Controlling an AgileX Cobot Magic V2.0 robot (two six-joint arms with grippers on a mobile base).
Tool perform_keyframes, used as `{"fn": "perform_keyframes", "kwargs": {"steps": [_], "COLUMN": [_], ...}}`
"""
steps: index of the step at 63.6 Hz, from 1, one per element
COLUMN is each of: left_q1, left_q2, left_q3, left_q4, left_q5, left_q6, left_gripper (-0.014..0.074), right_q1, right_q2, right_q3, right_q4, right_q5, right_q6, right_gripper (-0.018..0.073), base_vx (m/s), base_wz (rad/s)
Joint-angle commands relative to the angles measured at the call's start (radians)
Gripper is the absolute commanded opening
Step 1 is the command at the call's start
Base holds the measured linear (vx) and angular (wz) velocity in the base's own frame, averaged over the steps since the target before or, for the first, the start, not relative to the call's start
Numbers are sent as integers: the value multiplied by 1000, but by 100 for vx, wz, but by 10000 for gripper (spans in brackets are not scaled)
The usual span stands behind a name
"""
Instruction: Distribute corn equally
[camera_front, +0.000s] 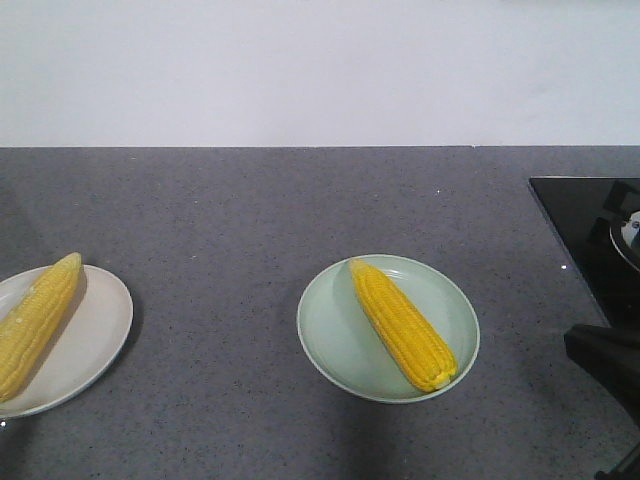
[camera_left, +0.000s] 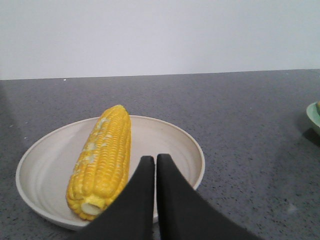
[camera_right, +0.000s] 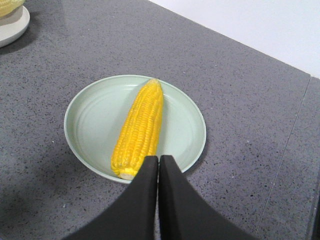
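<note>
One corn cob is lying on each plate.
The left tool (camera_left: 154, 160), pressed closed and gripping nothing, is hovering beside the cob (camera_left: 102, 160) on the beige plate (camera_left: 45, 150); the right tool (camera_right: 158, 160), likewise closed, is hovering to the right of the green plate (camera_right: 90, 120).

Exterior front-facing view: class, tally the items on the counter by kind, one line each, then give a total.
Corn cobs: 2, one on the green plate, one on the white plate
Plates: 2, green and white
Total: 4
</note>
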Motion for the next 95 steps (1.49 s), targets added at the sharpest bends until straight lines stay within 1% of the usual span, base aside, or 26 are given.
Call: {"fn": "perform_keyframes", "kwargs": {"steps": [1,9,18,26,42,48,95], "left_q1": [25,69,110,125,125,125,125], "left_q2": [-18,-18,-18,-18,-18,-18,-17], "left_q3": [6,6,6,6,0,0,0], "left_q4": [48,92,100,100,99,129,123], "left_q5": [-97,-104,-102,-102,-104,-105,-103], "left_q6": [-48,-47,-39,-37,-38,-41,-41], "left_gripper": [-7,-7,-7,-7,-7,-7,-7], "right_q1": [-1,-1,-1,-1,-1,-1,-1], "right_q2": [2,2,2,2,2,2,2], "right_q3": [-27,-27,-27,-27,-27,-27,-27], "right_q4": [11,11,11,11,11,11,11], "right_q5": [-60,-58,-49,-45,-45,-45,-45], "right_q6": [-5,-5,-5,-5,-5,-5,-5], "right_gripper": [-4,-4,-4,-4,-4,-4,-4], "base_vx": [0,0,0,0,0,0,0], "base_wz": [0,0,0,0,0,0,0]}}
